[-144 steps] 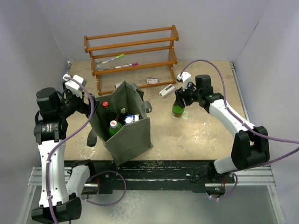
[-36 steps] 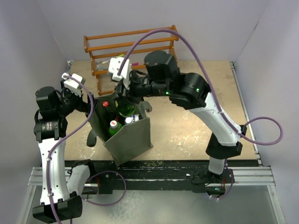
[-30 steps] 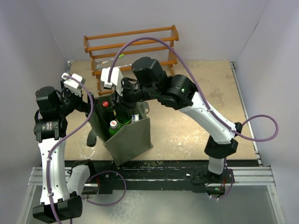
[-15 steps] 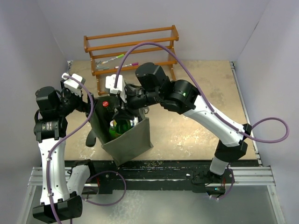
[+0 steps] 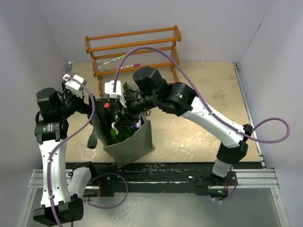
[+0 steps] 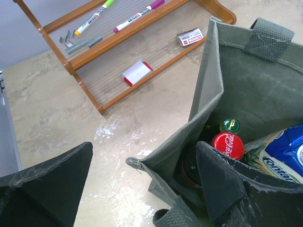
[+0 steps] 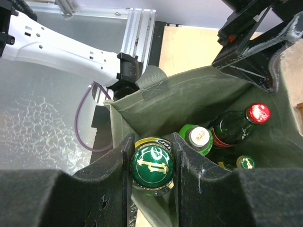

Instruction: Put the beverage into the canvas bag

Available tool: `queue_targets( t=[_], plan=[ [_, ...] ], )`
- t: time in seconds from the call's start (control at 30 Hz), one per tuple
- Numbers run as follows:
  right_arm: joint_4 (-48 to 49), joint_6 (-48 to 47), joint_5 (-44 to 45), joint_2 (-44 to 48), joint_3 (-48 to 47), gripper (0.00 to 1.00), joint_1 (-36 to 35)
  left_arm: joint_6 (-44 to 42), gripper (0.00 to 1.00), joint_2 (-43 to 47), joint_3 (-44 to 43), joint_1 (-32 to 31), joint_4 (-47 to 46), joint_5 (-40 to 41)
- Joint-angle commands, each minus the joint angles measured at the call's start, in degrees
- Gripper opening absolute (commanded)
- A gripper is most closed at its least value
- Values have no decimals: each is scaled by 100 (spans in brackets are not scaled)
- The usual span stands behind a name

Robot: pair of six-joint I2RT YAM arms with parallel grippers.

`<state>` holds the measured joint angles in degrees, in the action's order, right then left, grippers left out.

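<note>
Green glass bottle (image 7: 152,166) w/ a green-and-gold crown cap is down inside the mouth of the dark grey-green canvas bag (image 5: 135,144). In the top view it sits toward the bag's 6 o'clock wall. You can't tell whether its base rests on the bag floor.

Your right gripper (image 7: 151,158) reaches in from 1 o'clock. Its two black fingers (image 7: 124,156) are pinched on the bottle's neck just under the cap, one at 9 and one at 3 in the wrist view.

Your left gripper (image 6: 137,189) is spread wide at the bag's 9 o'clock side. One finger is outside the bag and the other finger (image 6: 220,182) is inside, w/ the cloth wall between them. No firm clamp on the cloth shows.

Other items in the bag:
- red-capped dark cola bottle (image 6: 227,145)
- small green-and-gold capped bottle (image 6: 230,125) just beside it at 12 o'clock
- green bottle w/ a white cap (image 7: 199,136)
- blue-and-white drink pack (image 6: 284,151) at 3 o'clock

Bag stands upright on the tan tabletop (image 5: 203,118), toward 8 o'clock. Brown wooden slatted rack (image 5: 135,52) is at 11 o'clock, apart from the bag. It holds a green-capped marker (image 6: 92,19), a magenta-capped marker (image 6: 137,16) and a white-and-red card (image 6: 137,73).
</note>
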<state>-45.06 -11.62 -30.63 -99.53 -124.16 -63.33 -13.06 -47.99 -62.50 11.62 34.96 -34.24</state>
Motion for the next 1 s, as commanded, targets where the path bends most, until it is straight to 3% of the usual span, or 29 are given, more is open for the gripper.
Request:
queue_targets(
  t=[0.0,0.5,0.8,0.97],
  plan=[
    [679,159,-464,55,-40,0,-26,-70,93,36,5,35,-158,-101],
    [808,-298,-647,-204,971,0,-18,-83,93,64,47,37,-170,-163],
    [748,-374,-835,-314,1089,0,14,-114,93,79,92,35,-175,-182],
    [359,-1051,-1135,-331,961,0,21,-126,93,75,119,39,-197,-183]
  ],
)
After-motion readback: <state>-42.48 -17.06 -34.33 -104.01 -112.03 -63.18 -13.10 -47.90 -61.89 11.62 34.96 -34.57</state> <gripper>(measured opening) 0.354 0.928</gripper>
